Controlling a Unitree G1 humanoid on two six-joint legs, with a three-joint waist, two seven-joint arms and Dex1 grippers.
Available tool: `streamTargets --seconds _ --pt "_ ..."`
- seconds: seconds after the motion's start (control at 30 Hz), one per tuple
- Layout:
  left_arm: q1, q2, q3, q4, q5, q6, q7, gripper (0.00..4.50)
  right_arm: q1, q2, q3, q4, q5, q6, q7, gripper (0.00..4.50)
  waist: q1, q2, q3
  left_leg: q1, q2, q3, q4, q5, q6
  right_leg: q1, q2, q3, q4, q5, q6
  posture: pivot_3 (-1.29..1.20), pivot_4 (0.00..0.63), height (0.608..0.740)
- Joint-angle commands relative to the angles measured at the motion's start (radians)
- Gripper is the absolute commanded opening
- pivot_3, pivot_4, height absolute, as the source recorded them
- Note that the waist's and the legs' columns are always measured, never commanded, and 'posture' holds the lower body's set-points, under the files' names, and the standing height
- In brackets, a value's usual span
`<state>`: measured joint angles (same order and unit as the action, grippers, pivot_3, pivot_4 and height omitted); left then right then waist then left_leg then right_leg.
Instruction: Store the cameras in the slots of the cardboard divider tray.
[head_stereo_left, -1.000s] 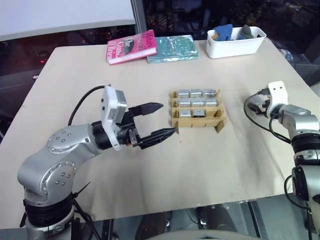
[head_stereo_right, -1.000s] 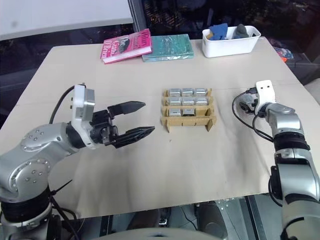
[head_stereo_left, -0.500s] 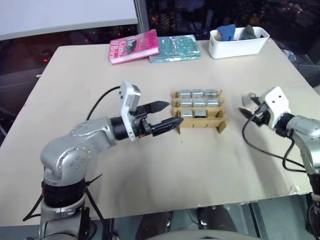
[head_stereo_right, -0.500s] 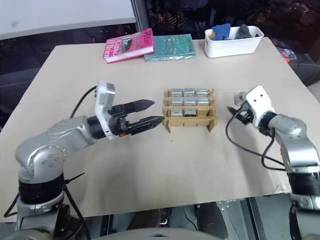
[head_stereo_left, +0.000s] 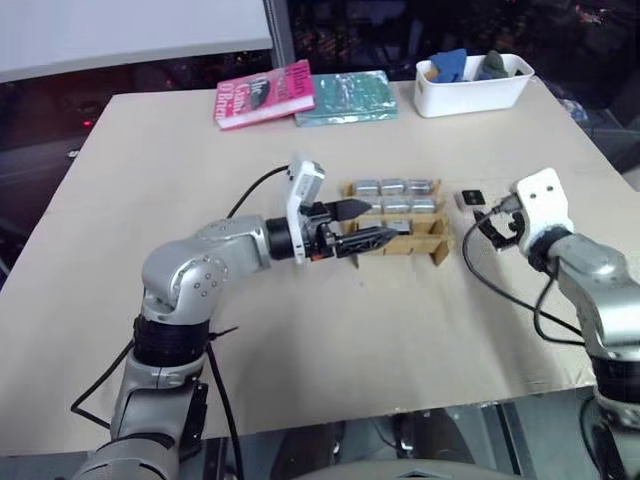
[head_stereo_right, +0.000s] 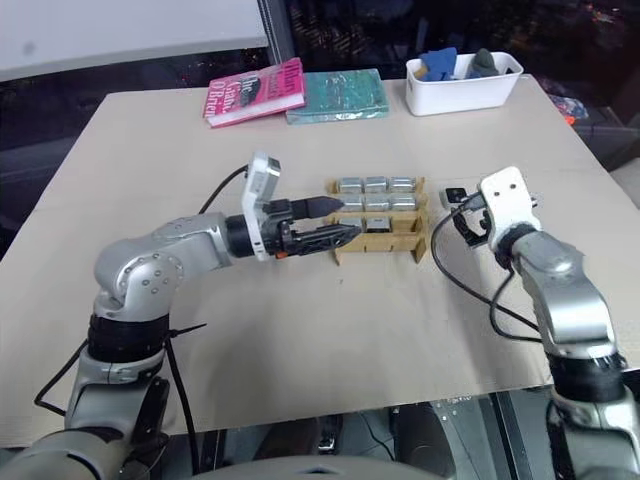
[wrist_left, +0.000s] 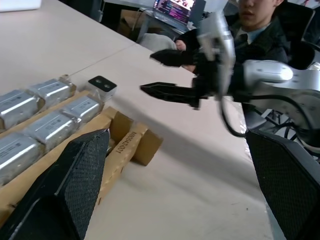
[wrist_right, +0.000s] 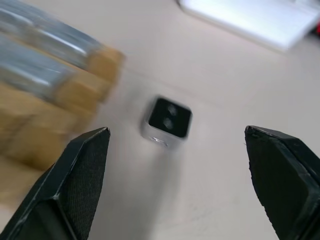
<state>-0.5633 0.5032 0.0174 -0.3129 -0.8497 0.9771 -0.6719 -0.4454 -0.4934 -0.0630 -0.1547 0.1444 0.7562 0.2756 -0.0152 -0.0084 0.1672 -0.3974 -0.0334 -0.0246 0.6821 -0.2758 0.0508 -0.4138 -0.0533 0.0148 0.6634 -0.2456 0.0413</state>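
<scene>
The cardboard divider tray (head_stereo_left: 437, 243) sits mid-table, with several silver cameras (head_stereo_left: 393, 187) filling its back and middle rows. One more camera (head_stereo_left: 470, 198), black face up, lies loose on the table just right of the tray. My right gripper (head_stereo_left: 487, 222) is open and close behind this camera (wrist_right: 167, 122), which sits apart from both fingers. My left gripper (head_stereo_left: 375, 222) is open and level at the tray's front left corner. It covers part of the front row, and nothing sits between its fingers.
A pink book (head_stereo_left: 265, 93) and a teal book (head_stereo_left: 345, 97) lie at the table's far edge. A white bin (head_stereo_left: 470, 97) with blue and grey items stands at the far right. A seated person (wrist_left: 260, 20) is beyond the table's right side.
My left gripper has reached right to the tray's front left corner. My right gripper has come in towards the tray and opened, and a camera now lies on the table before it.
</scene>
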Motion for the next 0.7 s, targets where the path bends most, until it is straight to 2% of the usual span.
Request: streamTargets --seconds 0.03,0.17,0.4,0.5,0.6,0.63,0.7 --pt "0.027 0.011 0.055 -0.085 -0.036 0.014 0.039 4.50 -0.103 0.040 -0.031 0.158 0.005 -0.054 -0.013 4.29 0.001 0.000 0.000 0.000 0.000 0.000 0.000 0.000 0.000 0.000 0.000 0.000 0.000 0.000 0.000 0.00 0.150 0.740" --pt "0.083 0.012 0.105 -0.158 -0.072 0.040 0.116 4.50 -0.222 0.087 -0.046 0.409 0.016 -0.126 -0.006 4.29 0.002 0.000 0.000 0.000 0.000 -0.001 -0.001 0.000 0.000 0.000 0.000 0.000 0.000 0.000 0.000 0.00 0.150 0.740" --pt "0.138 0.011 0.145 -0.229 -0.121 0.059 0.208 4.50 -0.330 0.112 -0.028 0.672 -0.011 -0.246 0.015 4.29 0.002 0.000 0.000 -0.001 0.000 -0.001 -0.001 0.000 0.000 0.000 -0.001 -0.001 -0.001 0.000 0.000 0.00 0.150 0.740" --pt "0.142 0.016 0.152 -0.235 -0.132 0.059 0.225 4.50 -0.354 0.114 -0.027 0.754 -0.018 -0.281 0.021 3.63 0.001 0.000 0.000 -0.001 0.000 -0.001 -0.001 0.000 0.000 0.000 -0.001 -0.001 0.000 0.000 0.000 0.00 0.150 0.740" --pt "0.141 0.030 0.158 -0.230 -0.140 0.056 0.228 4.50 -0.364 0.109 -0.027 0.791 -0.028 -0.305 0.022 2.24 0.000 0.000 0.000 0.000 0.000 -0.001 -0.001 0.000 0.000 0.000 -0.001 -0.001 0.000 0.000 0.000 0.00 0.150 0.740" --pt "0.140 0.033 0.159 -0.227 -0.142 0.055 0.227 4.50 -0.363 0.107 -0.028 0.792 -0.030 -0.313 0.024 2.03 0.000 0.000 0.000 0.000 0.000 -0.001 -0.001 0.000 0.000 0.000 -0.001 -0.001 0.000 0.000 0.000 0.00 0.150 0.740" --pt "0.138 0.036 0.157 -0.220 -0.143 0.050 0.226 4.50 -0.353 0.100 -0.025 0.774 -0.035 -0.323 0.030 2.02 0.001 0.000 0.000 0.000 0.000 -0.001 -0.001 0.000 0.000 0.000 -0.001 -0.001 0.000 0.000 0.000 0.00 0.150 0.740"
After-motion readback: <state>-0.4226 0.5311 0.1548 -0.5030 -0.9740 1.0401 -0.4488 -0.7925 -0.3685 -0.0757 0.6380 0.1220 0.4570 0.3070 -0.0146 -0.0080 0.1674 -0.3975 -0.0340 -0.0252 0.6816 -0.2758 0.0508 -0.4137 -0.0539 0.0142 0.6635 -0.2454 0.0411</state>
